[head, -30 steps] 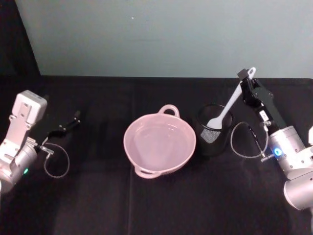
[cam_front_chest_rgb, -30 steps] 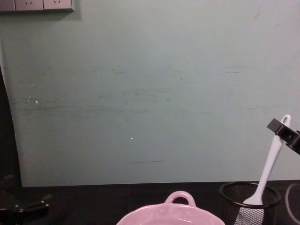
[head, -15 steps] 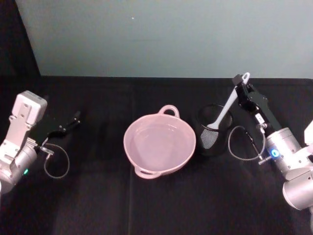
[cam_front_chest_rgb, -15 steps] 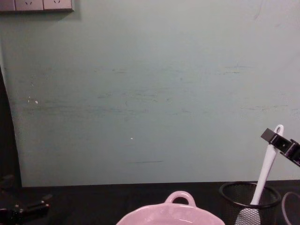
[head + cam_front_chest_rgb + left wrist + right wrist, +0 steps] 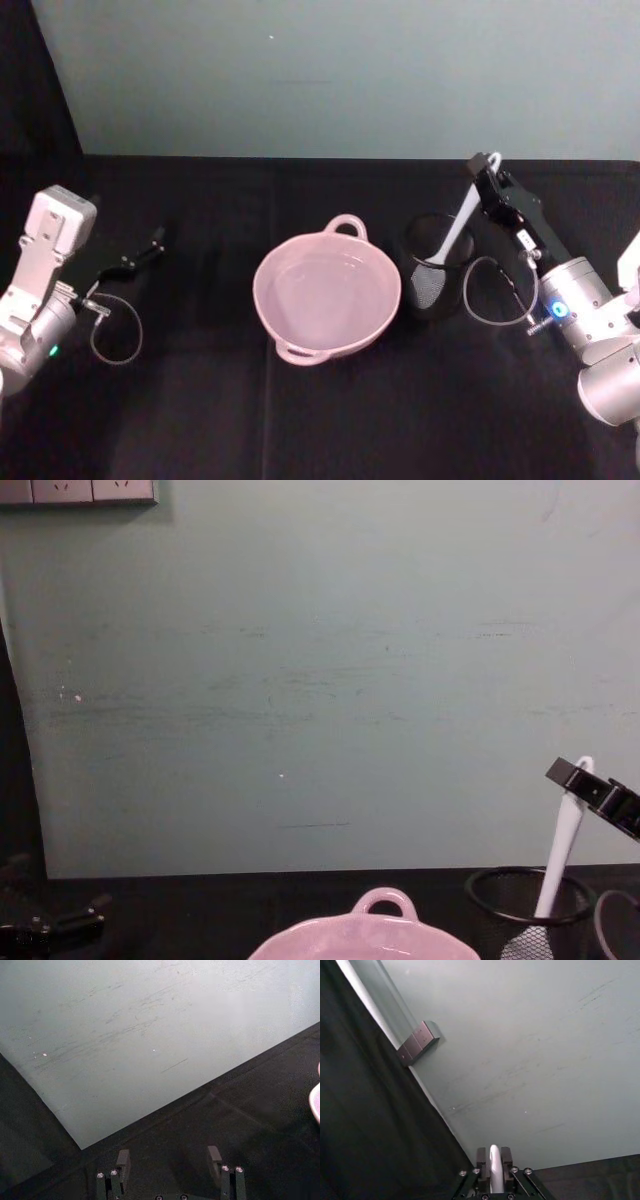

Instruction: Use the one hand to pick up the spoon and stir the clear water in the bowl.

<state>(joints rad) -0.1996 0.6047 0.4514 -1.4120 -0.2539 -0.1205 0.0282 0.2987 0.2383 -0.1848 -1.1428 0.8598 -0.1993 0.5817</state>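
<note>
The right gripper (image 5: pixel 487 175) is starting to open around the top of the spoon (image 5: pixel 458 228) handle, whose head sits inside the black mesh cup (image 5: pixel 437 278) just right of the pink bowl (image 5: pixel 327 295), likely to leave the spoon there. The left gripper (image 5: pixel 140 255) rests parked, fingers spread and empty, well left of the bowl.

Black wire-mesh cup (image 5: pixel 436 282) right of centre in head view, upright on the black cloth surface (image 5: pixel 320 420); pale teal wall (image 5: pixel 340 75) fills the upper frame; wall socket plate (image 5: pixel 80 491) at upper left of chest view; dark curtain (image 5: pixel 25 80) at upper left of head view.
</note>
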